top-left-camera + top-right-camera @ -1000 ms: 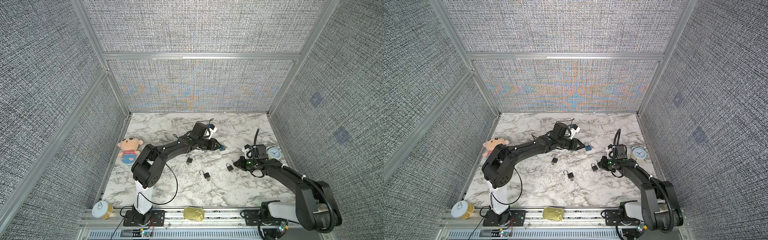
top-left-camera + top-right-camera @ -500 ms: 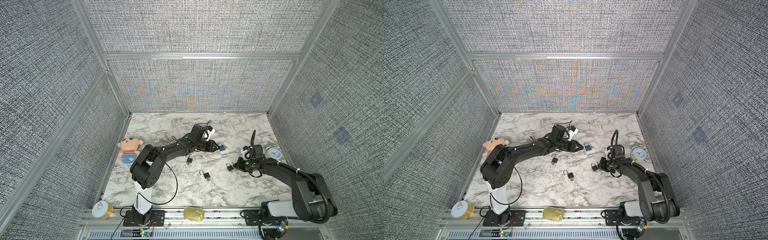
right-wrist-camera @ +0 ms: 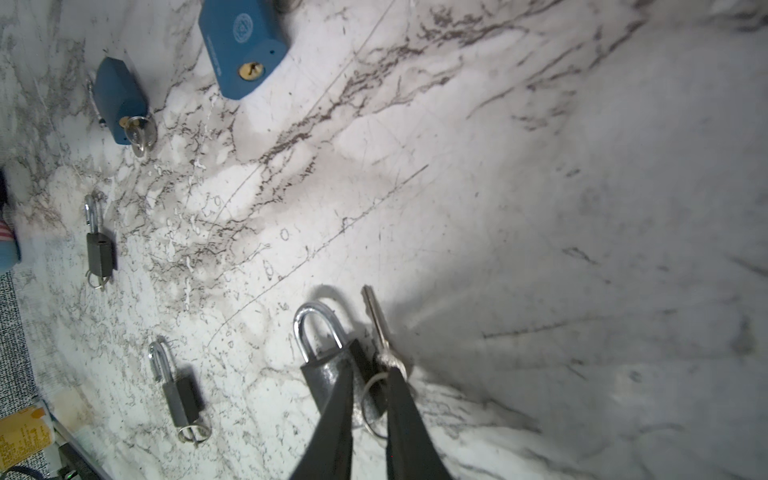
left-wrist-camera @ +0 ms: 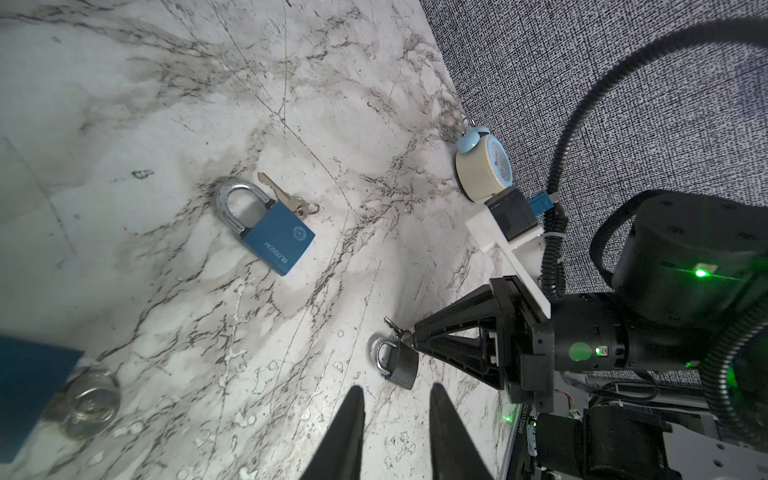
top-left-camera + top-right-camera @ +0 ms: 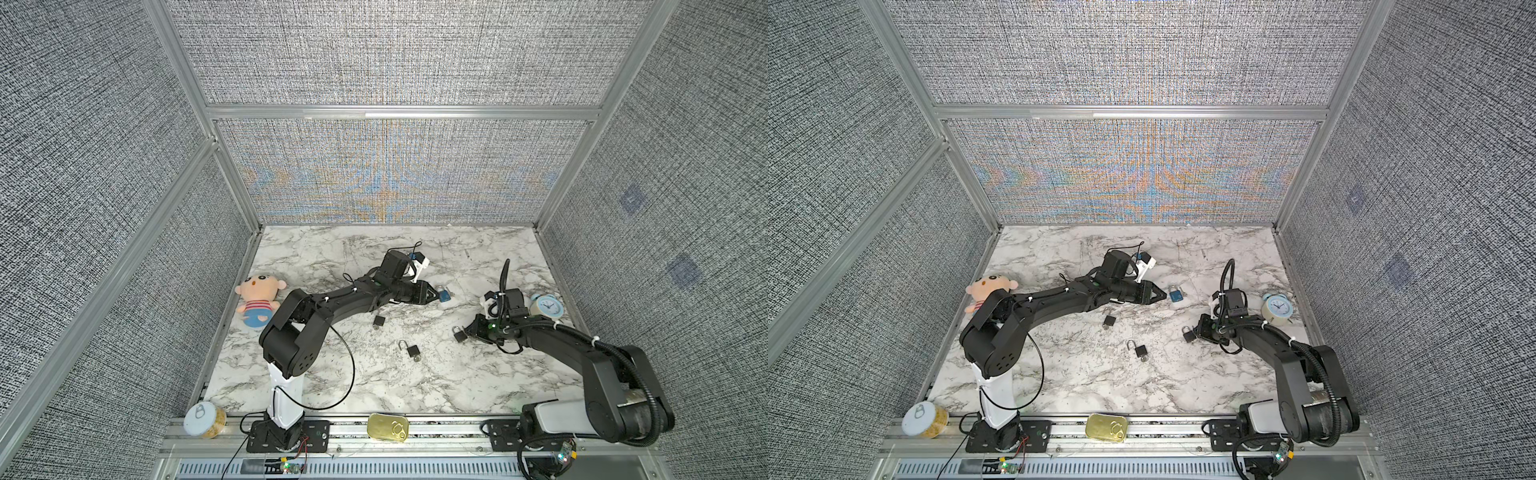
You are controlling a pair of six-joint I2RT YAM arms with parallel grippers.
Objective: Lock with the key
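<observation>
- The right gripper (image 3: 371, 368), black with two pointed fingers, holds its jaws only a little apart. The thin wire ring of the flat silver key (image 3: 376, 320) shows in this narrow gap. I cannot tell if the fingers pinch it.
- The silver key lies flat on the white marble table (image 3: 582, 208). Its blade points away from the fingertips and its head is just beside one of them.
- The small dark grey padlock (image 3: 328, 370) with a steel shackle lies just beside the key, partly under the other finger.
- In both top views the right gripper is at 3 o'clock from the table centre, and this padlock is at its 9 o'clock, just at the tips.
- The left gripper (image 4: 396, 388) is narrowly open with nothing between the fingers. In a top view it is at 2 o'clock from the centre, with a blue rectangular padlock (image 5: 444, 296) just beside it at its 3 o'clock.
- A second dark padlock (image 5: 379, 321) lies at 8 o'clock from the left gripper, and a third dark padlock (image 5: 412, 350) at 8 o'clock from the right gripper. Both are well apart from the grippers.
- A pale blue round alarm clock (image 5: 546, 307) stands near the right gripper, between its 2 and 3 o'clock.
</observation>
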